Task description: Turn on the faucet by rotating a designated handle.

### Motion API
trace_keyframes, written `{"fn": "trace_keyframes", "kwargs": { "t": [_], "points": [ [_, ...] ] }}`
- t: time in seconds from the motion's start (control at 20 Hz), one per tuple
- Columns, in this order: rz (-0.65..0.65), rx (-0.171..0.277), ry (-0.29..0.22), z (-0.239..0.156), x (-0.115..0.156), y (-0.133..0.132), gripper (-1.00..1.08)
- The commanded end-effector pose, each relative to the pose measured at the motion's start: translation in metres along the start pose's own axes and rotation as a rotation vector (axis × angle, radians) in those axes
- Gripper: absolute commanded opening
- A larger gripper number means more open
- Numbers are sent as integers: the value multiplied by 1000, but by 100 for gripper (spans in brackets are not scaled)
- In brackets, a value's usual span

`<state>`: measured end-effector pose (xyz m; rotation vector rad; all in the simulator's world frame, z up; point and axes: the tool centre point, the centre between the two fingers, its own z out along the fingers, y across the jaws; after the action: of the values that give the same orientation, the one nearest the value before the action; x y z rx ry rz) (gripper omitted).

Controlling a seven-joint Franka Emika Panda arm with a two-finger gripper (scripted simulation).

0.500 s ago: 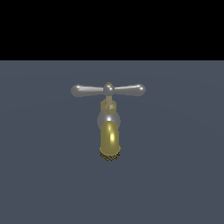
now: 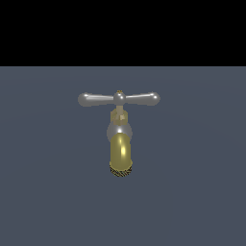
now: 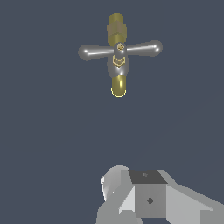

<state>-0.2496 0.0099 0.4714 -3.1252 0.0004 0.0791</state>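
The faucet [image 2: 120, 151] stands in the middle of the exterior view, its brass-yellow spout curving toward the camera under a silver collar. Across its top lies the handle [image 2: 118, 98], a silver crossbar with two bulb-tipped arms stretched toward the exterior view's left and right. No arm shows in that view. The wrist view looks down on the faucet [image 3: 118, 83] and the handle [image 3: 120, 49] from above. My gripper [image 3: 131, 190] shows only as pale grey blocks at the picture's edge, well apart from the faucet and touching nothing. How its jaws stand is not visible.
A flat dark blue-grey floor [image 2: 192, 192] spreads around the faucet, with black background behind it. No other objects are in view.
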Motion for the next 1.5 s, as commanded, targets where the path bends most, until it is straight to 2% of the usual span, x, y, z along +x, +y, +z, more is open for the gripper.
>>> {"fn": "trace_keyframes", "kwargs": {
  "t": [0.0, 0.35, 0.7, 1.45],
  "points": [
    [-10, 1, -6, 2, 0, -4, -100],
    [14, -2, -4, 3, 5, -4, -100],
    [88, -9, -1, 8, 21, -6, -100],
    [393, -34, 17, 40, 89, -19, -100]
  ]
}}
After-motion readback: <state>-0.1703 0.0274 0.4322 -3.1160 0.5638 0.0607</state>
